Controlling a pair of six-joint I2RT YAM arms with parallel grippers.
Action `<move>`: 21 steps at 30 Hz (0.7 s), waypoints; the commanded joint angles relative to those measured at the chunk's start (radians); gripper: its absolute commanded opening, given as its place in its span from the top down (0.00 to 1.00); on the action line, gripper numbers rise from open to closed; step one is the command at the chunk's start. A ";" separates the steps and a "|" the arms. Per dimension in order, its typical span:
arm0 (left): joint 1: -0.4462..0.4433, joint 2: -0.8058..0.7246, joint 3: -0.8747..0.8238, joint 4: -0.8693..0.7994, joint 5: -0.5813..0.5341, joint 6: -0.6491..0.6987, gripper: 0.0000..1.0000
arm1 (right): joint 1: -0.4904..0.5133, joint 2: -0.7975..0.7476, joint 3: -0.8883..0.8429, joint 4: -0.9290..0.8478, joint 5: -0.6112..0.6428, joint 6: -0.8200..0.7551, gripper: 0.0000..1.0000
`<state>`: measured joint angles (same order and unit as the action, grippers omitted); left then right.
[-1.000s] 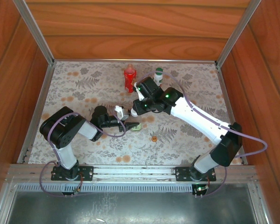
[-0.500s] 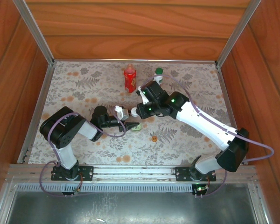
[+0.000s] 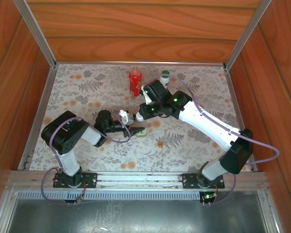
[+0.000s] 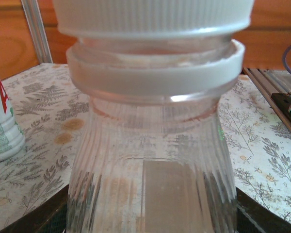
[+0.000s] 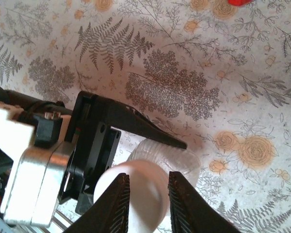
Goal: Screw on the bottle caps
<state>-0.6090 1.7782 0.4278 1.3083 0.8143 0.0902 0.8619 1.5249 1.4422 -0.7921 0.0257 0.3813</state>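
The clear bottle (image 4: pixel 150 184) is held upright mid-table by the left gripper (image 3: pixel 132 130). The white cap (image 5: pixel 148 196) on it is under the right gripper (image 5: pixel 146 178), fingers narrowly set. The red bottle (image 3: pixel 134 81) is seen farther back.

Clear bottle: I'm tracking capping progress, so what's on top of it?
A white cap sits on the neck of the clear bottle, with the right hand over it. Bare neck shows below the cap, so it is not yet screwed fully down.

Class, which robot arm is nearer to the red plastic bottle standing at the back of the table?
Right. The right arm reaches up with its wrist just beside the red plastic bottle; the left arm lies well nearer the bases, leftward.
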 commanded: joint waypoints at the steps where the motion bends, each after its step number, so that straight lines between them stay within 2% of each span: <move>1: 0.002 0.010 0.004 0.007 0.034 0.005 0.41 | -0.009 0.029 -0.017 -0.094 0.001 0.012 0.76; 9: 0.003 0.013 0.007 0.008 0.025 0.000 0.41 | -0.011 -0.024 -0.074 -0.081 -0.032 0.035 0.82; 21: 0.002 0.020 0.001 0.007 0.026 0.005 0.41 | -0.011 -0.048 -0.058 -0.090 -0.096 0.069 0.84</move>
<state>-0.6090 1.7802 0.4282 1.3109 0.8177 0.0944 0.8490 1.4841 1.3979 -0.7753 -0.0345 0.4324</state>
